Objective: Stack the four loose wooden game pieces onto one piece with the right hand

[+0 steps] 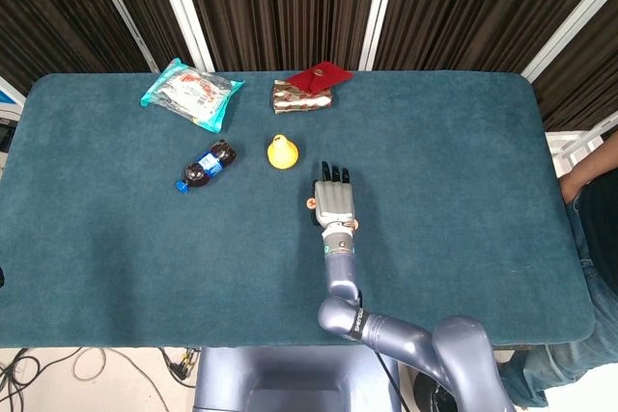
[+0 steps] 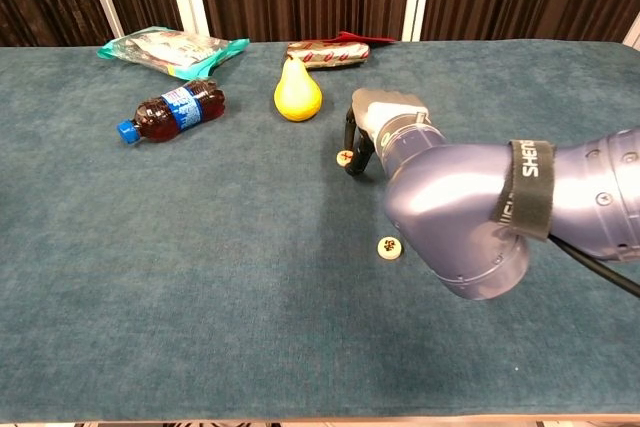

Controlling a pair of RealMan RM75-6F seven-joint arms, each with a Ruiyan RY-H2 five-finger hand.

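Note:
My right hand point(image 1: 335, 202) hovers palm-down at mid-table, its dark fingertips point(image 2: 358, 159) pointing down at the cloth. I see nothing held in it. A small round wooden piece point(image 2: 345, 157) with a red mark lies right beside those fingertips, on their left; the same wooden piece point(image 1: 312, 204) shows at the hand's left edge in the head view. A second, paler wooden piece point(image 2: 388, 246) lies nearer the front, partly tucked beside my forearm. Another piece shows at the right of my wrist in the head view; any others are hidden or out of sight. The left hand shows in neither view.
A yellow pear point(image 1: 281, 151) stands just beyond the hand to the left. Further left lies a cola bottle point(image 1: 205, 167). A teal snack bag point(image 1: 191, 94) and a red-and-gold packet point(image 1: 307, 90) lie near the far edge. My forearm point(image 2: 470, 212) fills the chest view's right.

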